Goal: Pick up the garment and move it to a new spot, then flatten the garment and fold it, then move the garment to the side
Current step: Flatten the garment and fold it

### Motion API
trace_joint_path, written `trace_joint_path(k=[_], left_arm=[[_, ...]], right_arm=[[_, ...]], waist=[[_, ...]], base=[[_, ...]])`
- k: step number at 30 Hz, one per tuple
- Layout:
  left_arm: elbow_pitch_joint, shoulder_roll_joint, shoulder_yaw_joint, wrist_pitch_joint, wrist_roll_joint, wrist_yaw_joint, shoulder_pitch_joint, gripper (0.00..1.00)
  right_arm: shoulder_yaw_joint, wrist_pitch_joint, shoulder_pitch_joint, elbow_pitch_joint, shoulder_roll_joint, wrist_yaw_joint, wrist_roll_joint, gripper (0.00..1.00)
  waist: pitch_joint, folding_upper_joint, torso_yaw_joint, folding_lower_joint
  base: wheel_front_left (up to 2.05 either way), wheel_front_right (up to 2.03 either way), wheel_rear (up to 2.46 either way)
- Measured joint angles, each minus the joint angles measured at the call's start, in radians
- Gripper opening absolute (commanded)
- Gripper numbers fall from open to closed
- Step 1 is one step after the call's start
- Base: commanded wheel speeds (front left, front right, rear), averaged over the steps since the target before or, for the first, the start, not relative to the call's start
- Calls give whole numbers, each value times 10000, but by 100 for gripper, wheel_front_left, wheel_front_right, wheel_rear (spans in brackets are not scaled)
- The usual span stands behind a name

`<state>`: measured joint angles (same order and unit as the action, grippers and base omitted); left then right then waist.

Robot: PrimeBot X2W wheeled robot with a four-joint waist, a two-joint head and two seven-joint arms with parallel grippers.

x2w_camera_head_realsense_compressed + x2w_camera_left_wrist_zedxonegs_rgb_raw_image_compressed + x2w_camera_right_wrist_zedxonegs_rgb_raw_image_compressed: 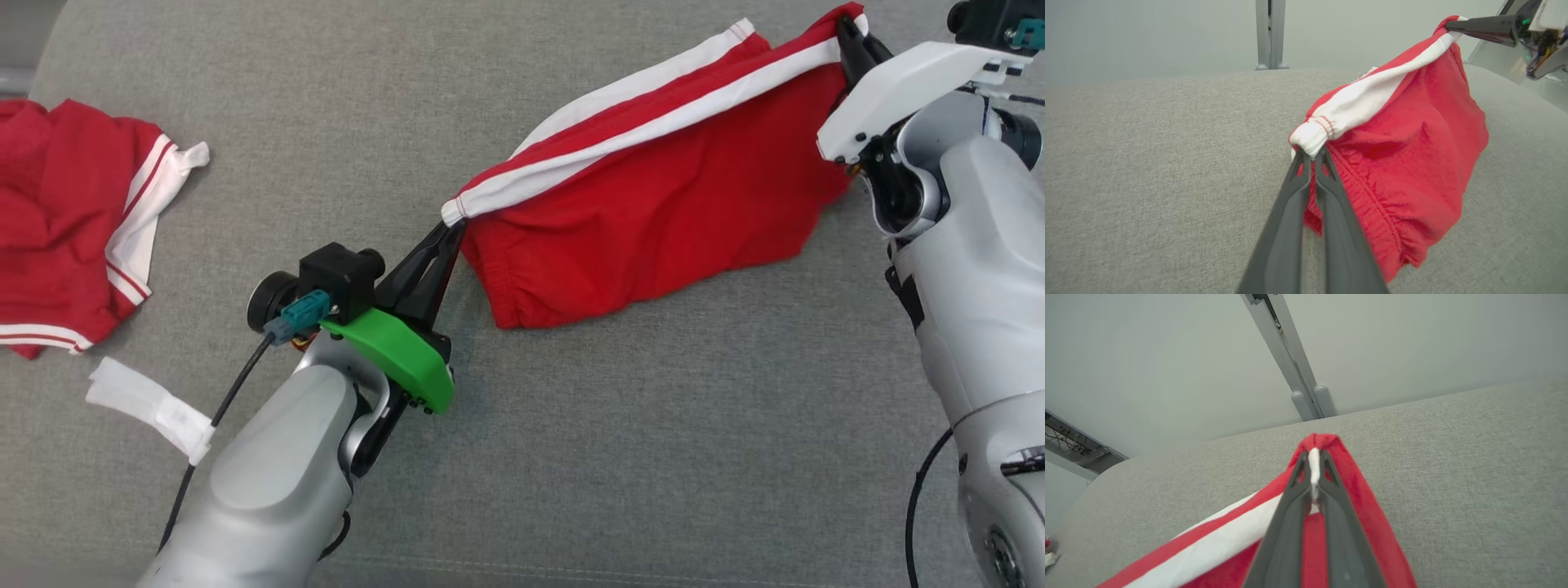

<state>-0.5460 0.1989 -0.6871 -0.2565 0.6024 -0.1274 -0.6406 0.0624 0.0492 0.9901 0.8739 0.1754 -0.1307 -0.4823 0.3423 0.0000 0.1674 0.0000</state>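
The garment (653,212) is a pair of red shorts with white side stripes, stretched between my two grippers above the grey surface. My left gripper (451,229) is shut on the white-striped corner at the garment's lower left; in the left wrist view its tips (1311,157) pinch that bunched white corner of the garment (1404,163). My right gripper (849,28) is shut on the garment's far right corner, held higher. In the right wrist view its tips (1314,459) clamp a white-striped fold of the garment (1363,506). The red body hangs down and its lower edge rests on the surface.
A second red and white garment (65,220) lies crumpled at the left edge. A small white tape-like tag is fixed to the cable near my left forearm. The grey fabric surface (653,425) spreads wide in front. A grey post (1270,34) stands against the far wall.
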Motion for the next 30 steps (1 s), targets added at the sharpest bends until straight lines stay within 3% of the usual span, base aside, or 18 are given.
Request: trace_joint_path(k=[7,8,9,10,11,21,30], left_arm=[[-573,-347,-535,-46,316,-12,-670,0],[-585,-359,-529,-46,334,-12,-709,0],[-589,-380,-499,-48,359,-13,-734,8],[-585,-420,-422,-48,359,-13,-744,39],[-593,-441,-339,-50,322,-13,-744,100],[35,-387,685,-59,-460,-13,521,100],[2280,-364,3241,-77,-1722,514,2325,100]], right_arm=[[428,-907,1071,1524,-102,0,272,2],[489,-1043,1162,1691,-107,0,270,45],[560,-1110,1222,1820,-117,0,268,100],[629,-1162,1266,1967,-134,2,222,100],[748,-1271,1268,2069,-151,0,174,100],[2322,-1829,568,2240,428,0,-224,100],[3041,-1871,-35,2675,1467,0,-711,100]], waist=[[563,0,482,0],[617,0,529,0],[649,0,563,0],[674,0,601,0],[678,0,625,0],[59,0,577,0],[-362,0,731,0]], base=[[0,0,0],[0,0,0],[0,0,0],[0,0,0],[0,0,0],[0,0,0],[0,0,0]])
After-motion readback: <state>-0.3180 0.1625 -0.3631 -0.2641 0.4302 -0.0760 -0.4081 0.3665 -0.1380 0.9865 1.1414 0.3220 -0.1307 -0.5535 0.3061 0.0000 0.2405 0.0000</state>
